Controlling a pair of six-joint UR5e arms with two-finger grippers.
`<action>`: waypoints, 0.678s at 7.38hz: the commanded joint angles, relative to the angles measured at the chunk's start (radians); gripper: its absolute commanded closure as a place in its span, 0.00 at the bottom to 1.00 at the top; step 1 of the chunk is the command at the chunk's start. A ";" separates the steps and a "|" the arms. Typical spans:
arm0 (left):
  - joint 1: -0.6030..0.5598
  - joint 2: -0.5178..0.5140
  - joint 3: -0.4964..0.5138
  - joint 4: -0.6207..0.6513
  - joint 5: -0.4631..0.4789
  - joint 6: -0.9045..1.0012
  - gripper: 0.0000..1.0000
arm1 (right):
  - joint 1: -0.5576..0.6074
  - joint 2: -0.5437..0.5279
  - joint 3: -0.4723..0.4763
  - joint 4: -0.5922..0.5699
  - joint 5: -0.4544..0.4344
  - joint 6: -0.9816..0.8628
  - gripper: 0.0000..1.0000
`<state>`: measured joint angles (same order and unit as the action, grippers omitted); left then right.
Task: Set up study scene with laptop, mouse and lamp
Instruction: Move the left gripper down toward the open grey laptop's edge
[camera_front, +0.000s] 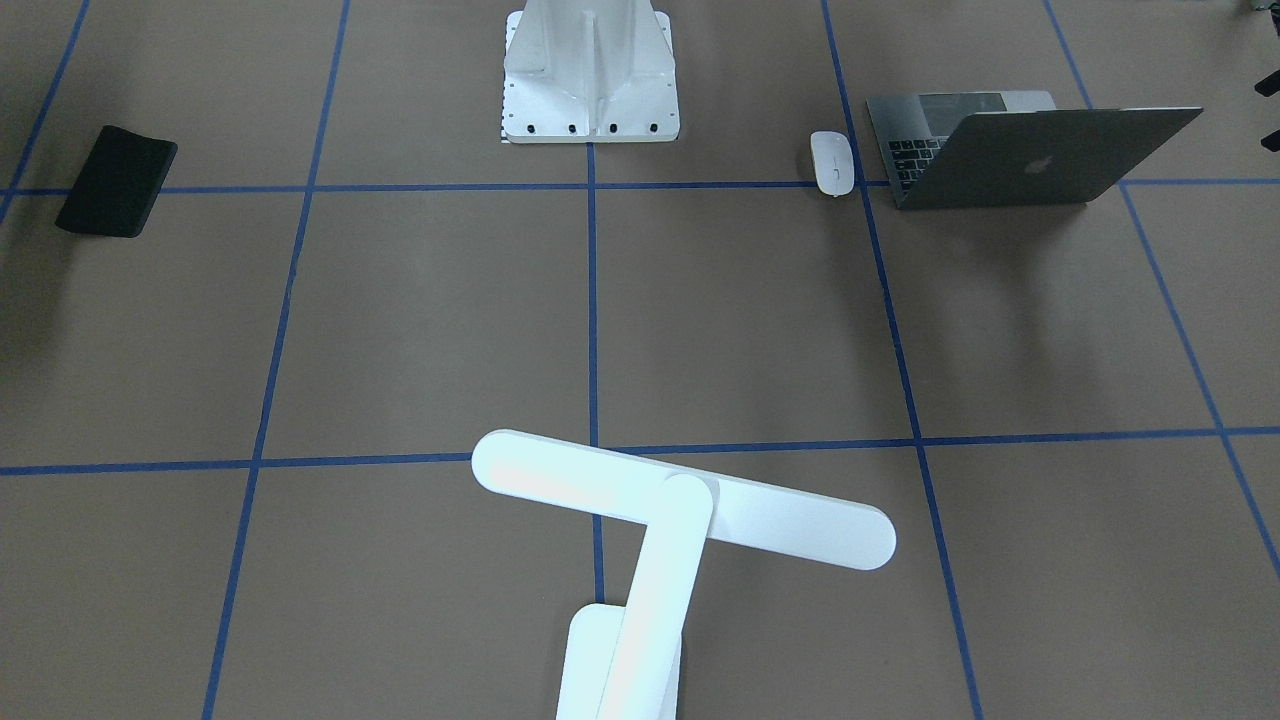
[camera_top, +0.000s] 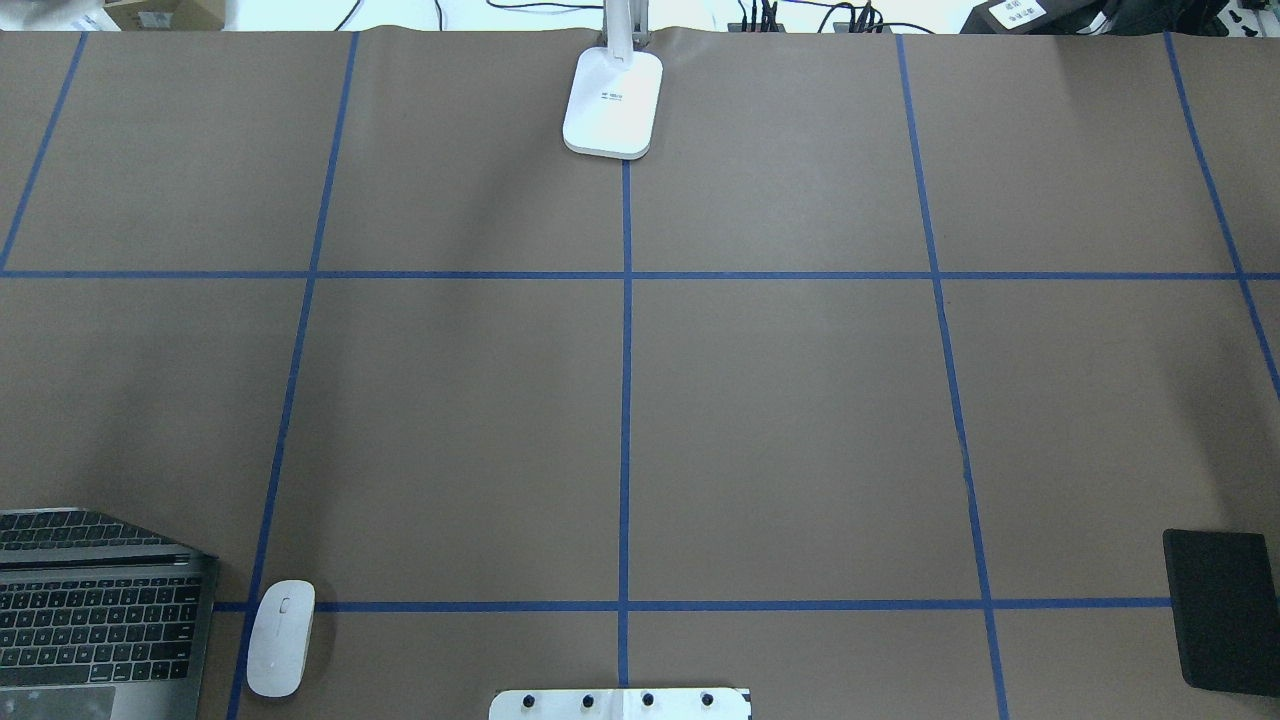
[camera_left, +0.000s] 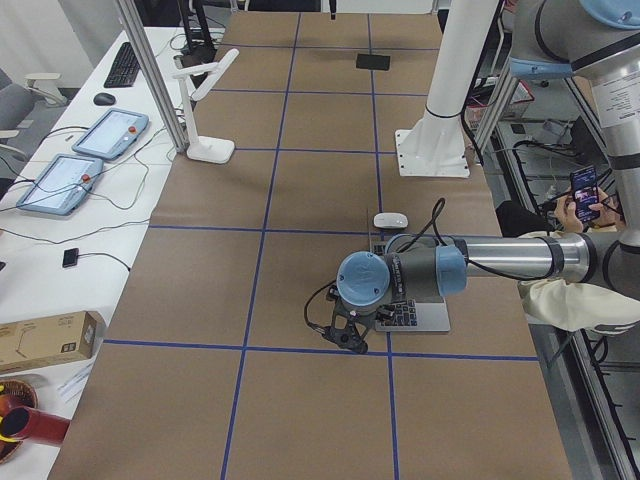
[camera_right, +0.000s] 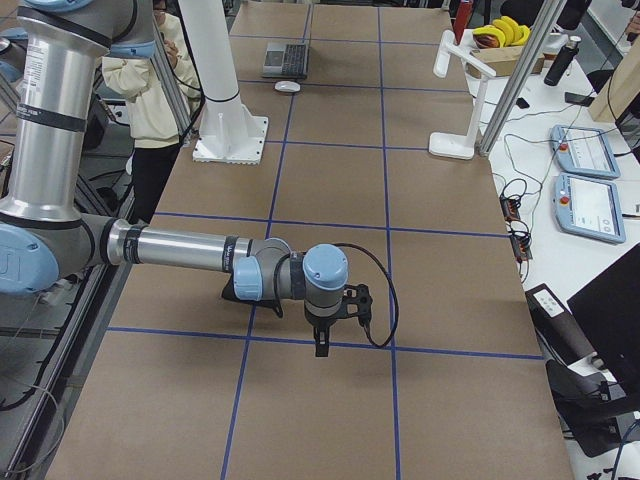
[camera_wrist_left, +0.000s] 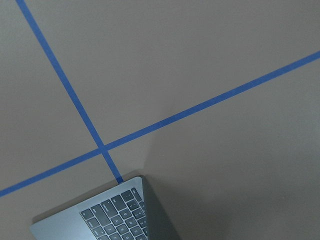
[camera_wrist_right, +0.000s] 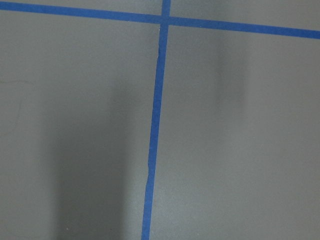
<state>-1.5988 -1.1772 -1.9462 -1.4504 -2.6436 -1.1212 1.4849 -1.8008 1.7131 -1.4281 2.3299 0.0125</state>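
The laptop (camera_top: 90, 610) stands open at the table's near left corner, with its lid and logo facing the front-facing view (camera_front: 1030, 150). The white mouse (camera_top: 281, 637) lies just beside it, on a tape line. The white lamp (camera_front: 680, 510) stands at the far edge, in the middle, and its base (camera_top: 612, 105) shows in the overhead view. The left gripper (camera_left: 345, 345) hangs over the table just beyond the laptop. The right gripper (camera_right: 322, 345) hangs over bare table at the right end. The left gripper is open, but I cannot tell whether the right one is open or shut. The left wrist view shows a laptop corner (camera_wrist_left: 110, 215).
A flat black pad (camera_top: 1220, 610) lies near the near right corner. The white ribbed pedestal (camera_front: 590, 80) stands at the near edge, in the middle. Blue tape lines grid the brown table. A person (camera_left: 590, 290) stands by the robot's side.
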 joint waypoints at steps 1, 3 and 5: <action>0.065 0.028 0.003 -0.152 -0.021 -0.214 0.01 | 0.000 0.000 0.011 0.001 0.002 0.000 0.00; 0.086 0.071 0.003 -0.162 -0.022 -0.215 0.01 | 0.000 0.000 0.013 0.009 0.002 0.000 0.00; 0.095 0.094 0.001 -0.168 -0.058 -0.226 0.01 | 0.002 -0.002 0.014 0.018 0.002 -0.002 0.00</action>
<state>-1.5106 -1.0987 -1.9438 -1.6145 -2.6786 -1.3383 1.4857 -1.8019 1.7258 -1.4144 2.3316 0.0113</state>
